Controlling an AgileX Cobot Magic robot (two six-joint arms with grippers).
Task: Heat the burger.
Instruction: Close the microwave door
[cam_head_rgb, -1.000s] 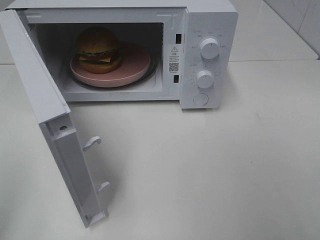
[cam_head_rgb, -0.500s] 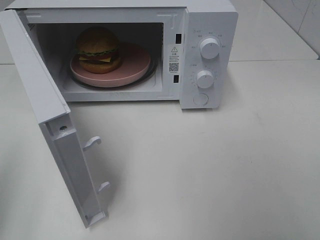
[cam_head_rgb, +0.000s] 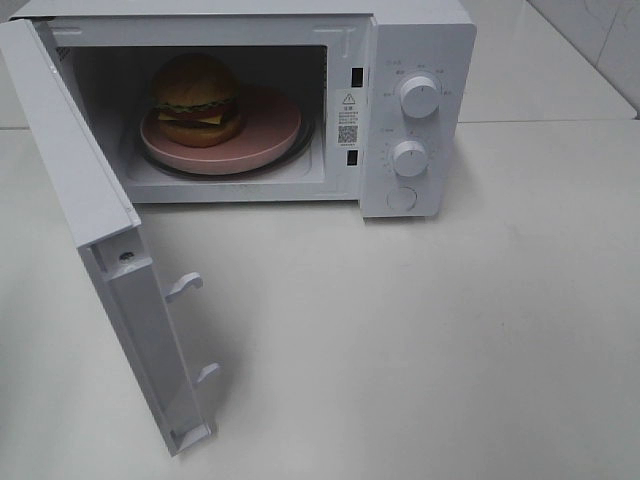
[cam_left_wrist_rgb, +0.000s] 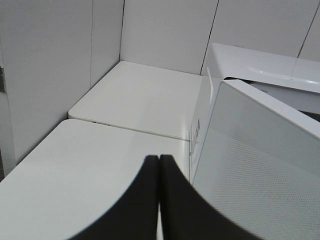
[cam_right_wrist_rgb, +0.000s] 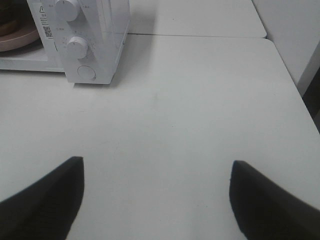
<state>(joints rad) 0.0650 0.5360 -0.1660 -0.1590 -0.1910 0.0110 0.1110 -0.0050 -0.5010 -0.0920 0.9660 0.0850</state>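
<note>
The burger (cam_head_rgb: 195, 95) sits at ten o'clock on the plate (cam_head_rgb: 262, 138) inside the microwave (cam_head_rgb: 425, 50), so with my left hand (cam_left_wrist_rgb: 159, 159) pressed together and my right hand (cam_right_wrist_rgb: 157, 167) spread, both empty, I reckon swinging the door (cam_head_rgb: 75, 160) shut comes next.

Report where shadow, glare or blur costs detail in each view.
Exterior high: soft even light, no harsh glare; the open door casts a faint shadow on the table, and the burger sits dimmer inside the microwave yet reads clearly. Left wrist: the shut left tool is a featureless black silhouette. Right wrist: the open right tool is dark and soft-edged, the microwave sharp.
</note>
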